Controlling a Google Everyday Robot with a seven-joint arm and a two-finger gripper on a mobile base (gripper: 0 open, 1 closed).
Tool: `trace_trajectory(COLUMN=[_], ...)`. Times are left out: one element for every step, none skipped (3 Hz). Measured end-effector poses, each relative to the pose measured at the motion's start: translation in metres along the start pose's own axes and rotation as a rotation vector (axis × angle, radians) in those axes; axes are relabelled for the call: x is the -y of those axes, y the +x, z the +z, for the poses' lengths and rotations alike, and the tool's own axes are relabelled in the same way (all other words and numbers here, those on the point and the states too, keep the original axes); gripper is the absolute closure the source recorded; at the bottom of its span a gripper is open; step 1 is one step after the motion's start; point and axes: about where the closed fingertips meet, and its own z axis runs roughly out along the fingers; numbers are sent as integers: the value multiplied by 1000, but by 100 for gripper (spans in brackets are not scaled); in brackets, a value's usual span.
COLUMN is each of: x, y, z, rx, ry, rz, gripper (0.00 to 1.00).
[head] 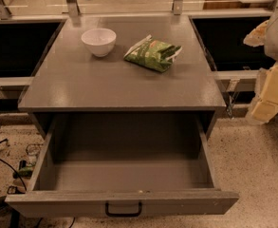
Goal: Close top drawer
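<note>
At the right edge my hand (271,87) hangs, its grip I cannot tell; the top drawer (176,202) stands pulled out, low and leftward, lying crosswise.

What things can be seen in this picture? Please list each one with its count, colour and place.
drawer: one, grey, pulled far out of the cabinet front
handle: one, black, middle of the drawer front
cabinet: one, grey, centre of the view
bowl: one, white, on the cabinet, back left
bag: one, green, on the cabinet, right of the bowl and apart from it
cables: several, black, on the floor left of the drawer
floor: one, pale and speckled, around the cabinet
hand: one, cream, at the right edge, beside the cabinet, not touching the drawer
</note>
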Motion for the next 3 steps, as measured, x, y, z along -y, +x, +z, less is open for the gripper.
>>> trace_trajectory(x=[0, 0, 0], y=[0, 0, 0], z=[0, 0, 0], rx=[0, 0, 0], ry=[0, 0, 0], rz=[0, 0, 0], gripper=[0, 10, 34])
